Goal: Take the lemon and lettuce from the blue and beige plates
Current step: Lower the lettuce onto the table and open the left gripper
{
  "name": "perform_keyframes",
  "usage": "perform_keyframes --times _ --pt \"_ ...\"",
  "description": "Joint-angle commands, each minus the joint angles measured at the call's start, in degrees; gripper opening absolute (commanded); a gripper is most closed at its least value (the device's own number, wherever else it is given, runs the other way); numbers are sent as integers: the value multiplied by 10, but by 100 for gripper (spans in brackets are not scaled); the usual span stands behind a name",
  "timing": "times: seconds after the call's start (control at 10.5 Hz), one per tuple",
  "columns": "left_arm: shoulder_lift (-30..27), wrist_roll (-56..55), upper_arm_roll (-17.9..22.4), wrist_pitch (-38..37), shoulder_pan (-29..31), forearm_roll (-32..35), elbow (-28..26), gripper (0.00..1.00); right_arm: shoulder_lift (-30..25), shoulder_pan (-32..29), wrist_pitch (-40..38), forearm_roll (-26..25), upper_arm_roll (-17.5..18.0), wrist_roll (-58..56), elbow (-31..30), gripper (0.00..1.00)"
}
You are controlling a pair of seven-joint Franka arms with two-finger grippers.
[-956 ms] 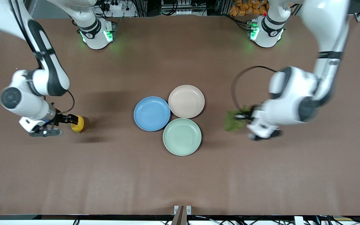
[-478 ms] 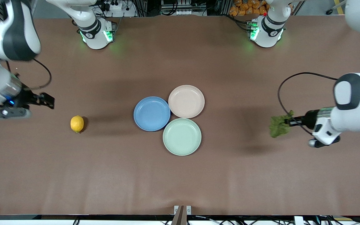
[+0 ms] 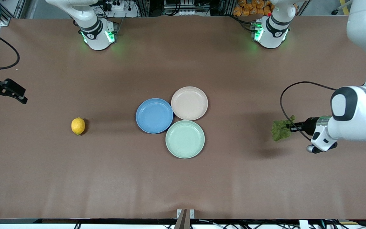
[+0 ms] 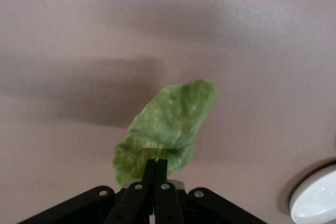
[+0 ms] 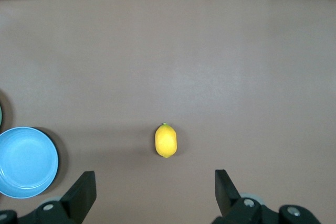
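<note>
The lemon (image 3: 78, 126) lies on the bare table toward the right arm's end, apart from the plates; it also shows in the right wrist view (image 5: 166, 140). My right gripper (image 3: 11, 92) is open and empty, raised at the table's edge, well away from the lemon. My left gripper (image 3: 292, 126) is shut on the lettuce (image 3: 280, 129), holding it above the bare table toward the left arm's end; the leaf hangs from the shut fingers in the left wrist view (image 4: 168, 124). The blue plate (image 3: 154, 115) and the beige plate (image 3: 189, 103) hold nothing.
A mint-green plate (image 3: 185, 139) touches the blue and beige plates, nearer the front camera. Both arm bases stand along the table's top edge. A black cable loops beside the left wrist.
My right gripper rose away toward the table's edge. My left gripper carried the lettuce from beside the plates toward the left arm's end.
</note>
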Motion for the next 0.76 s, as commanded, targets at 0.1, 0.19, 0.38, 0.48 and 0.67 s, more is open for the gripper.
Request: perform_keyframes --times 0.1,0.19,0.38,0.48,0.67 --pt "27 0 -4 7 1 7 2 0 8 4 -23 11 -9 -1 38 100" --pt "28 -1 -4 7 -2 7 2 0 9 2 -35 12 -3 -1 44 100" --pt "29 -4 -4 7 -4 7 2 75 11 7 -66 12 7 0 67 100" --pt "30 -4 -4 7 -5 7 3 92 13 16 -76 11 7 0 76 100" --pt "26 0 -3 7 -6 15 7 100 14 17 -87 11 11 -2 78 100"
